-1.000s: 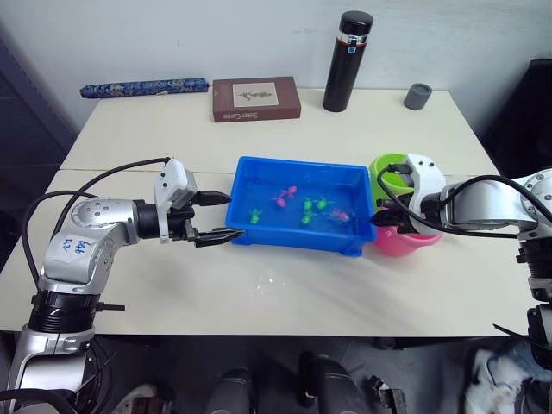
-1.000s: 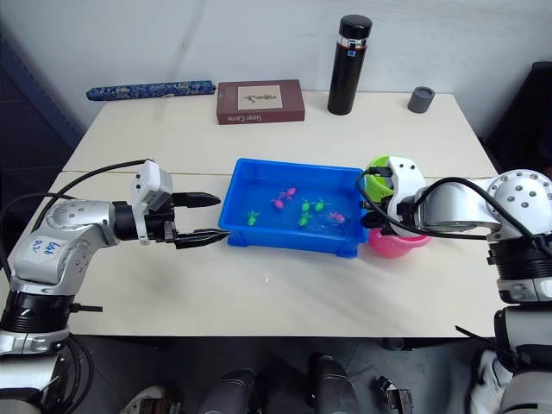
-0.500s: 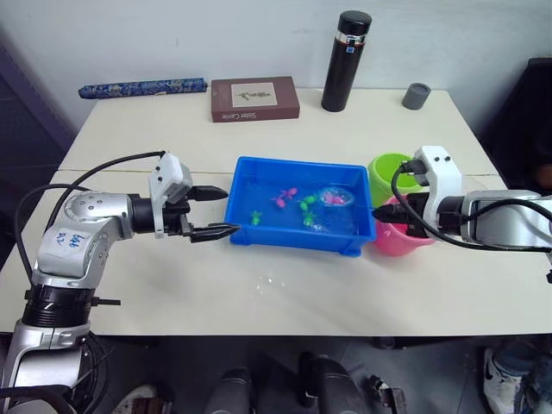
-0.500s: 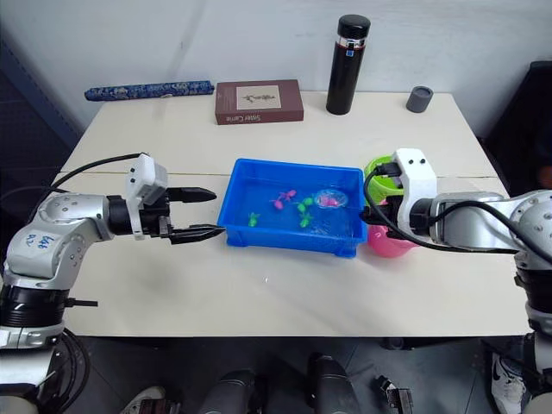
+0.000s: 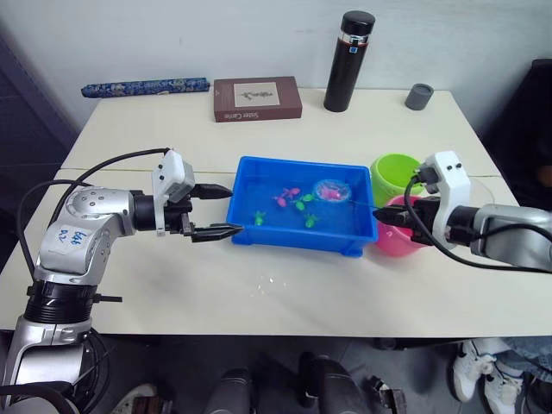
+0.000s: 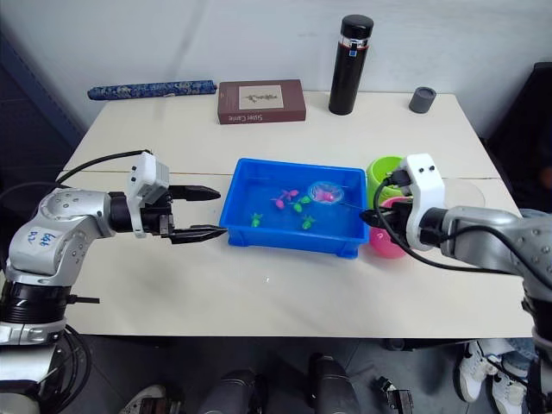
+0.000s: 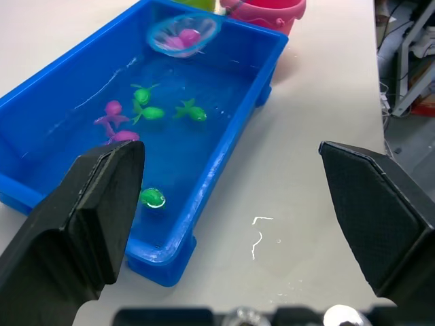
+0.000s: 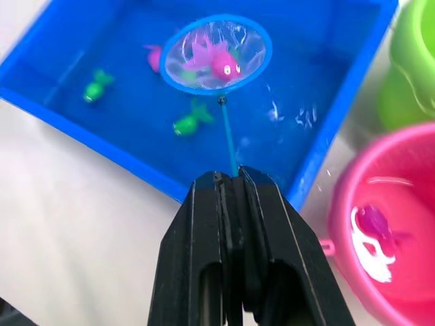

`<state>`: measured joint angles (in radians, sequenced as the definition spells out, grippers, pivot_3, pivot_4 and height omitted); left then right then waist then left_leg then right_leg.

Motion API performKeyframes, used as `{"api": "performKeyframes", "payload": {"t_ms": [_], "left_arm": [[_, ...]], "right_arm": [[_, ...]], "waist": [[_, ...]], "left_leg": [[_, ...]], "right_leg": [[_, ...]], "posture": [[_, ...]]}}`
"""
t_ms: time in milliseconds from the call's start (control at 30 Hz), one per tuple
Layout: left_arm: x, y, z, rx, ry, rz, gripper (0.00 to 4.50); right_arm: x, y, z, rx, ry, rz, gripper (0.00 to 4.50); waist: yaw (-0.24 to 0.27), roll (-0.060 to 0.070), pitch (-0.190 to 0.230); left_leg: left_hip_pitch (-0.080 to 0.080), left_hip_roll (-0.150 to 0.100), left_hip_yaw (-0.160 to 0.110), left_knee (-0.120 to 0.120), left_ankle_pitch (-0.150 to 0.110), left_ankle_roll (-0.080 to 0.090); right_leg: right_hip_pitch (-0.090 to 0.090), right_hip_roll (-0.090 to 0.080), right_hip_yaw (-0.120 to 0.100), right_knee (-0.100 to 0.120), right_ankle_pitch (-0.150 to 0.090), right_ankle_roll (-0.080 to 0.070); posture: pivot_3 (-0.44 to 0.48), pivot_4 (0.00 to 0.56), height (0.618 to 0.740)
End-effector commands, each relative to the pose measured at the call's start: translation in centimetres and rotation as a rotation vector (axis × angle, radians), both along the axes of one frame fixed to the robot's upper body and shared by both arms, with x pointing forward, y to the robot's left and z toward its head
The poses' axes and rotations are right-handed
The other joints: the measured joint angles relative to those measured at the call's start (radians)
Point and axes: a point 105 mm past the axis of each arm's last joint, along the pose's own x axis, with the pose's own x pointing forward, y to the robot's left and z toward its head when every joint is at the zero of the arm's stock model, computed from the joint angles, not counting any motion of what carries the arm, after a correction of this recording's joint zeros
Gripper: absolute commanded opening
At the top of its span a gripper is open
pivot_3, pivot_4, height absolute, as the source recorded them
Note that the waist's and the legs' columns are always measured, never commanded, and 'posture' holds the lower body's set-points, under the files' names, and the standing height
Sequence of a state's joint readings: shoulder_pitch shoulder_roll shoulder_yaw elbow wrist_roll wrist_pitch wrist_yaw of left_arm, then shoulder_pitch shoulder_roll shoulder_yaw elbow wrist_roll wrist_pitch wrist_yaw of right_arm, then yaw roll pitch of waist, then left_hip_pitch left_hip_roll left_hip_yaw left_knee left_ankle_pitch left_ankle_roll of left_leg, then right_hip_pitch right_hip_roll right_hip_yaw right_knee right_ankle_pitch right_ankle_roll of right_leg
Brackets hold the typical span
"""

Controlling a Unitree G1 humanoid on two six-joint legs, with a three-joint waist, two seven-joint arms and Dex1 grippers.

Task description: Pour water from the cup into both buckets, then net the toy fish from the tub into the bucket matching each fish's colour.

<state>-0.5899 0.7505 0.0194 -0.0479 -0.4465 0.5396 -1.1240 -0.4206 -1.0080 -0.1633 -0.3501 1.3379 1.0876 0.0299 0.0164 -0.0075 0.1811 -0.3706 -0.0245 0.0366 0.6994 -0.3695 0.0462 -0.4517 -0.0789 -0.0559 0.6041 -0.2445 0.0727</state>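
On our cream table, our right gripper (image 8: 228, 178) clamps the blue-rimmed hoop net (image 8: 216, 53) holding a pink plastic fish (image 8: 223, 65) over the shallow blue plastic tub (image 5: 359, 238); our left gripper (image 5: 216, 210) stands spread.

The book (image 5: 258, 97) bears small white lettering (too small to read).

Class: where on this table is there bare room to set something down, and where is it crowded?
Free: the near strip of the cream table in front of the blue plastic tub, and the stretch between the tub and the brown book. Crowded: the right side, where the lime green bucket, pink bucket and right hand cluster.
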Motion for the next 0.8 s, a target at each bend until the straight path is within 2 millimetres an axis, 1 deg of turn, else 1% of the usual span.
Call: {"api": "performKeyframes", "payload": {"t_ms": [33, 133, 267, 400, 467, 533, 700, 800], "left_arm": [[-0.5, -0.7, 1.4, -0.02, -0.052, -0.079, 4.43], [-0.4, -0.9, 1.7, -0.027, -0.068, -0.106, 4.43], [-0.1, -1.5, 2.1, -0.039, -0.09, -0.148, 4.43], [0.2, -1.8, 2.2, -0.046, -0.098, -0.169, 4.43], [0.4, -2.1, 2.1, -0.046, -0.099, -0.182, 4.43], [0.5, -2.3, 2.0, -0.046, -0.1, -0.191, 4.43], [0.7, -2.4, 2.0, -0.046, -0.103, -0.198, 4.43], [1.1, -2.4, 1.8, -0.042, -0.104, -0.196, 4.43]], "right_arm": [[-1.2, -0.8, 3.4, -0.025, -0.233, 0.063, 0.0], [-2.3, -1.7, 4.3, -0.018, -0.301, 0.098, 0.0], [-4.1, -4.0, 5.1, -0.078, -0.337, 0.086, 0.0], [-5.5, -6.7, 4.5, -0.139, -0.33, 0.028, 0.0], [-6.1, -8.3, 3.8, -0.196, -0.319, -0.024, 0.0], [-6.3, -9.3, 3.3, -0.244, -0.313, -0.053, 0.0], [-6.5, -10.3, 2.7, -0.301, -0.318, -0.076, 0.0], [-6.7, -11.3, 2.2, -0.375, -0.313, -0.109, 0.0]], "waist": [[0.007, 0.0, 0.0], [0.01, 0.0, 0.0], [0.013, 0.0, 0.0], [0.011, 0.0, 0.0], [0.011, 0.0, 0.0], [0.011, 0.0, 0.0], [0.009, 0.0, 0.0], [0.01, 0.0, 0.0]], "left_leg": [[0.0, 0.0, 0.0, 0.0, 0.0, 0.0], [0.001, -0.001, 0.0, 0.001, 0.0, 0.0], [0.002, -0.001, 0.0, 0.001, 0.0, 0.001], [0.003, -0.001, 0.0, 0.001, -0.001, 0.001], [0.003, -0.001, 0.0, 0.001, -0.001, 0.001], [0.004, -0.001, 0.0, 0.001, -0.001, 0.001], [0.005, -0.001, 0.001, 0.001, -0.001, 0.001], [0.005, -0.001, 0.001, 0.001, 0.0, 0.001]], "right_leg": [[0.0, 0.0, 0.0, 0.0, 0.0, 0.0], [0.001, 0.0, 0.0, 0.0, 0.001, 0.001], [0.003, 0.0, 0.0, -0.001, 0.001, 0.001], [0.004, 0.001, 0.0, -0.001, 0.001, 0.001], [0.004, 0.001, 0.0, 0.0, 0.001, 0.001], [0.004, 0.001, 0.0, 0.0, 0.001, 0.001], [0.004, 0.001, 0.002, 0.001, 0.001, 0.001], [0.004, 0.001, 0.002, 0.001, 0.001, 0.001]], "posture": [[0.0, 0.15, 0.74], [0.0, 0.15, 0.74], [0.0, 0.15, 0.74], [0.0, 0.15, 0.74], [0.0, 0.15, 0.74], [0.0, 0.15, 0.74], [0.0, 0.15, 0.74], [0.0, 0.15, 0.74]]}}
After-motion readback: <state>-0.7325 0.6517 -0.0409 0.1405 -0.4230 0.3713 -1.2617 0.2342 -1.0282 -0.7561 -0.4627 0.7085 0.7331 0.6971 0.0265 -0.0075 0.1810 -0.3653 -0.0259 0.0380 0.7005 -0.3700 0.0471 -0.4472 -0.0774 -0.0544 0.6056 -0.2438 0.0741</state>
